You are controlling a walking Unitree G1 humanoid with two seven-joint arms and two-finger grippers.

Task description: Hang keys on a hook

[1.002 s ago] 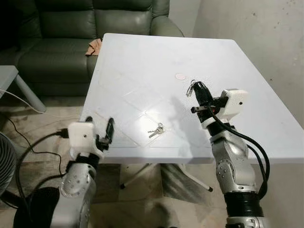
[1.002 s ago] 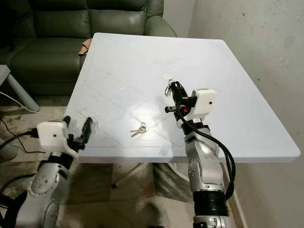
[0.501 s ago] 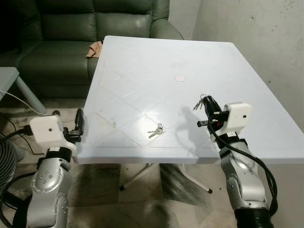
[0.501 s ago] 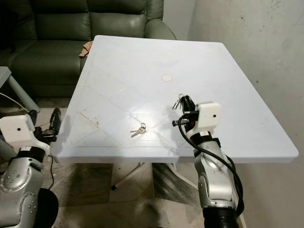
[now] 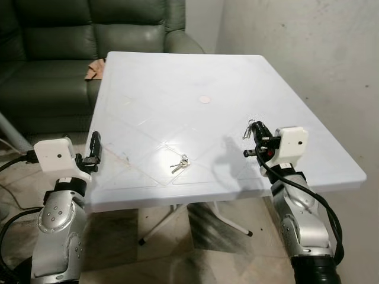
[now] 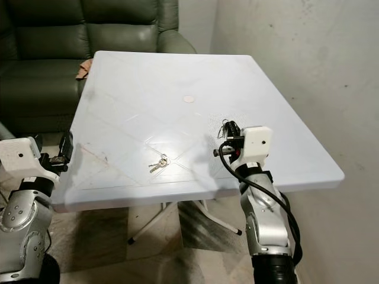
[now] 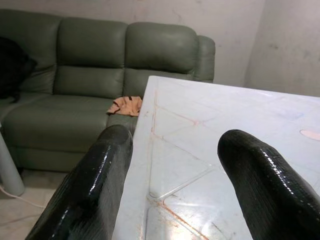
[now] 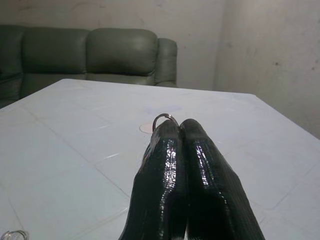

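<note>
**Keys lifted, hook yet to be found**

Pulled back toward the near edge since a second ago, the right end effector (image 5: 254,131) now hangs at centre right of the left eye view, above the near right part of the square white plastic desk (image 5: 177,77); much of the shift in the picture comes from the camera swinging right. Its two black fingers are clenched on a small silver bunch of keys on a ring (image 5: 249,127), the ring peeping above the fingertips in the right wrist view. A second silver key set (image 5: 179,164) lies flat at lower centre of the desk, well apart from it. The left end effector (image 5: 93,149) hovers beside the desk's left edge at lower left, fingers spread and empty.

No hook can be seen, so the carry probably calls for a turn toward the bare grey plaster wall (image 5: 308,53) at upper right. Keeping the ring upright and the pinch firm should stop the keys slipping. Open floor lies below the desk; the dark green leather sofa (image 5: 71,41) closes the upper left.
</note>
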